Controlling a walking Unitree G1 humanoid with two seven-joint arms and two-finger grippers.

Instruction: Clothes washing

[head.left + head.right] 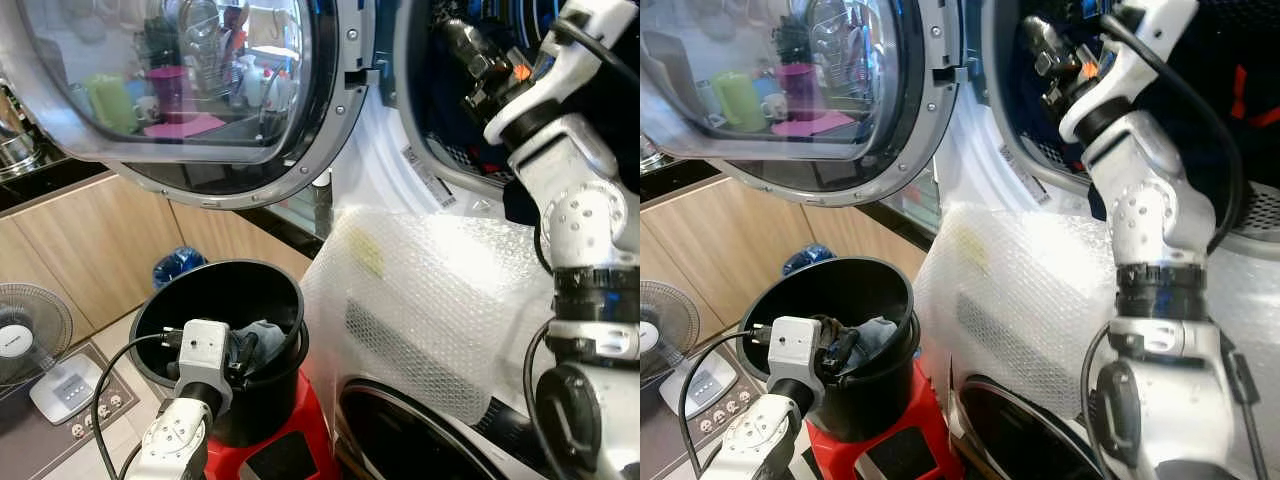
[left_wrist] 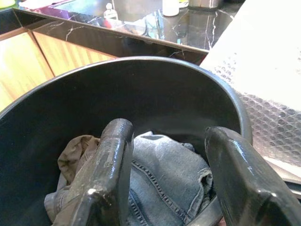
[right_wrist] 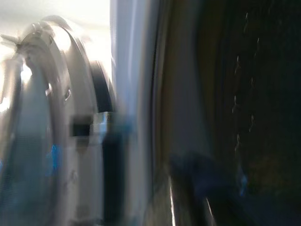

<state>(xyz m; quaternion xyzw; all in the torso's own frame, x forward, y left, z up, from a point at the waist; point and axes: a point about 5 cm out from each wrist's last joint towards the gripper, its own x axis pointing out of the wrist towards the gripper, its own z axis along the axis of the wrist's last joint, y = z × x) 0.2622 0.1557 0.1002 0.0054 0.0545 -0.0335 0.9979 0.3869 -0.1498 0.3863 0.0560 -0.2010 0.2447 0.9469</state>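
Note:
A black bucket (image 1: pixel 292 300) stands on a red stool (image 1: pixel 300 445) and holds a blue denim garment (image 2: pixel 162 157) and a brown cloth (image 2: pixel 75 150). My left gripper (image 2: pixel 167 188) hangs open just inside the bucket, one finger on each side of the denim, gripping nothing. My right arm is raised, and my right gripper (image 1: pixel 1042 48) is at the mouth of the upper machine's dark drum (image 1: pixel 440 100). The right wrist view is blurred; something dark blue (image 3: pixel 207 181) lies low in the drum.
The round glass door (image 1: pixel 200 100) of the upper machine stands swung open to the left. Bubble wrap (image 1: pixel 430 300) covers the lower machine's top, above its dark porthole (image 1: pixel 400 440). A white fan (image 1: pixel 30 340) stands on the floor at left, beside wooden cabinets (image 1: pixel 90 250).

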